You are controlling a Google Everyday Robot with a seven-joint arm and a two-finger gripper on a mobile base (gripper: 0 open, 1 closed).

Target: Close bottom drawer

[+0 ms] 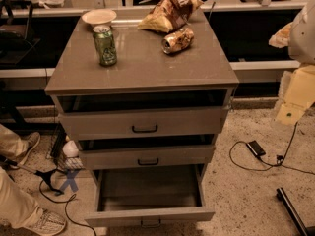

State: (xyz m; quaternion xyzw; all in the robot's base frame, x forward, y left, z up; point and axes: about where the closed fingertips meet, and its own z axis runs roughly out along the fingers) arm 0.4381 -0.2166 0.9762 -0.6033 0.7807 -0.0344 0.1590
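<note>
The gripper (297,96) hangs at the right edge of the frame, pale and partly cut off; whether it is spread or closed I cannot tell. It is well apart from the bottom drawer (149,215), which stands pulled far out at lower centre. The cabinet top (147,65) holds a green can (105,45), a crushed can (177,41), a chip bag (170,13) and a bowl (99,16).

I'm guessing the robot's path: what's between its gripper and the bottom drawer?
The camera view shows speckled floor with a black cable and small black box between the pale gripper, at the right edge, and the pulled-out grey-beige bottom drawer.
</note>
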